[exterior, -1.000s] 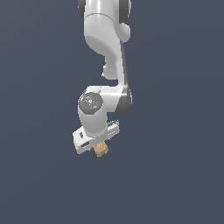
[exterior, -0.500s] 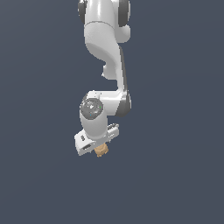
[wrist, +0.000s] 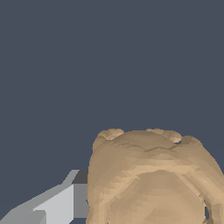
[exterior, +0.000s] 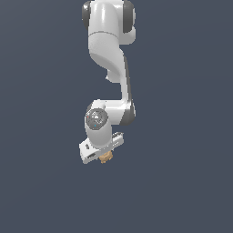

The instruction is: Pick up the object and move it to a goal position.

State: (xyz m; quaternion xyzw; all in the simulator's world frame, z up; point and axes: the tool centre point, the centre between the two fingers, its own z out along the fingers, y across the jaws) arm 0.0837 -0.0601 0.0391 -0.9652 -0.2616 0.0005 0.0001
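The object is a small tan knobbly lump, poking out under my white gripper in the exterior view. The gripper is still open around it. In the wrist view the object fills much of the picture close to the camera, and one grey finger shows beside it. The other finger is hidden behind the lump. The white arm reaches down from the top of the exterior view.
Only a flat dark grey-blue background surrounds the arm. No goal marker shows in either view.
The gripper has shifted slightly toward the exterior view's right and a little down. The gripper has not yet closed on the object.
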